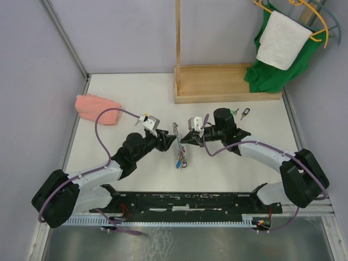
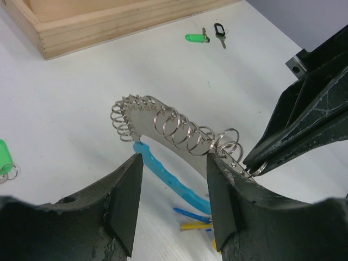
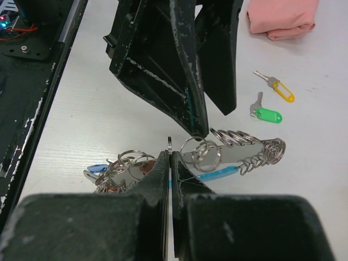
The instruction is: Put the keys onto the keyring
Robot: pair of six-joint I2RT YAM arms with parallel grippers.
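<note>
At mid-table, where the two arms meet, the keyring [image 2: 163, 117] is held up above the white tabletop [image 1: 136, 92]. It will probably handle as a stiff but loose-jointed load. The metal strip should not bend, yet the rings and tags hanging from it are likely to swing and rattle, and polished steel tends to slide between hard fingers. The strip's flat middle looks the surest place to pin it. The wire rings are thin enough to twist out of a pinch (best taken square across the wire).

The left gripper [image 2: 174, 160] has its fingers apart, straddling the strip, one inner face at or against its edge. The right gripper [image 3: 169, 157] is pressed together on a small split ring [image 2: 255, 168] at the strip's near end, seen edge-on from its own wrist. Whether that ring carries a key, I cannot tell.

The keyring is a curved band of bright silvery metal, lined with overlapping split rings and a fine coil at its far end. A blue tag [image 2: 163, 171] and a yellow one trail beneath it.

Loose keys wait apart on the table: a green-headed key [image 2: 194, 38] and a black-headed key [image 2: 219, 29] by the wooden stand [image 2: 109, 22], and a yellow-headed key [image 3: 283, 91] toward the pink cloth [image 3: 283, 16].
</note>
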